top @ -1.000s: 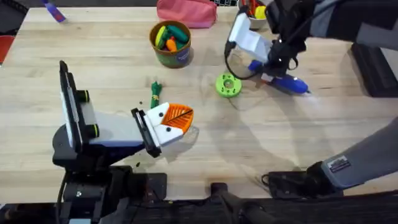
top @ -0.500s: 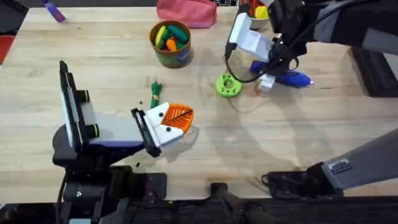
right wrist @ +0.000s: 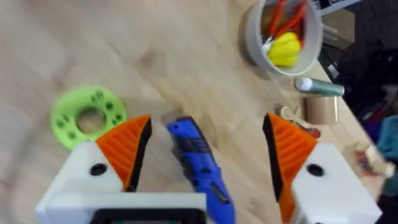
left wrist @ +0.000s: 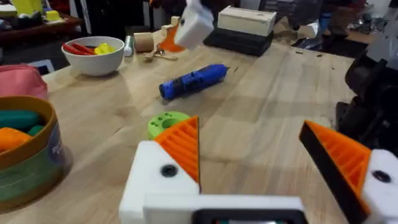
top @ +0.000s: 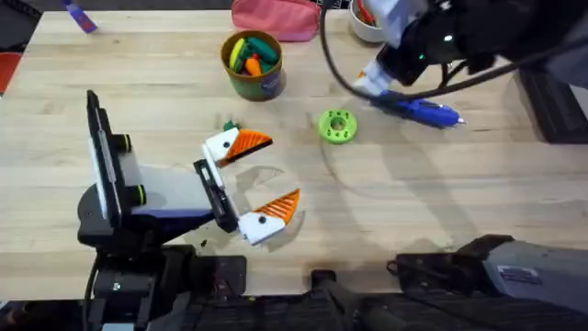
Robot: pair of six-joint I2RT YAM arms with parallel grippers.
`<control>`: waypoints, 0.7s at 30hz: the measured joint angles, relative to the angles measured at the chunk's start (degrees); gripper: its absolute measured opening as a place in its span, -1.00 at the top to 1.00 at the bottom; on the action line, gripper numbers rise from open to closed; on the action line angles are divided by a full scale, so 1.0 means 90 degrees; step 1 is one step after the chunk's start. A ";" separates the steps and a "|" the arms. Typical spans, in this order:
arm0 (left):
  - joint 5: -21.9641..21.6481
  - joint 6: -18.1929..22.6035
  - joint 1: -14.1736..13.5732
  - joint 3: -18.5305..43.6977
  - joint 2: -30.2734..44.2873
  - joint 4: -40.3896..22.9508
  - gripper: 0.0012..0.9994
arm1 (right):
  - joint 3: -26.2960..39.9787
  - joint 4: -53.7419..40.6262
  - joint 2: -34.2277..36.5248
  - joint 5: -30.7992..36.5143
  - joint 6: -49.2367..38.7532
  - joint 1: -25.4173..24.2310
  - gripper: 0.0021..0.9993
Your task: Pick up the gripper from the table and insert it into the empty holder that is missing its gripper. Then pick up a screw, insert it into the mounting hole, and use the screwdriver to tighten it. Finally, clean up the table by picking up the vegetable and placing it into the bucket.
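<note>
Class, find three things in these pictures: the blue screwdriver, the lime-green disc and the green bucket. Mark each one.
screwdriver (left wrist: pixel 193 81), left wrist view, middle of its blue barrel
disc (top: pixel 337 126), overhead view, on its green ring
bucket (top: pixel 255 83), overhead view, on its front wall

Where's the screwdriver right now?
In the overhead view the blue screwdriver lies on the table's far right, just right of the lime-green disc, under the right gripper, whose open fingers straddle it.

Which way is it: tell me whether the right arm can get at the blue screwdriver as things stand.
Probably yes. The right gripper is open above the screwdriver, which lies flat on the table between its fingers in the right wrist view, with nothing over it. The green disc lies apart from it.
</note>
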 joint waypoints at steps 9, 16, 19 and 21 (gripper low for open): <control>-0.0513 -0.0381 0.0000 -0.0012 0.0002 0.0367 -0.97 | 0.0011 -0.0064 -0.1023 -0.0007 0.2554 0.0088 -0.99; -0.1861 -0.0625 0.0000 0.0538 0.0002 -0.0735 -0.97 | 0.0014 -0.0503 -0.1848 -0.0007 0.4069 0.0047 -0.99; -0.2543 -0.0332 0.0000 0.1395 0.0142 -0.1960 -0.97 | 0.0016 -0.1134 -0.2119 -0.0007 0.4664 -0.0026 -0.99; -0.2980 -0.0119 0.0000 0.2020 0.0419 -0.2649 -0.97 | 0.0016 -0.1437 -0.2217 -0.0007 0.4928 -0.0068 -0.98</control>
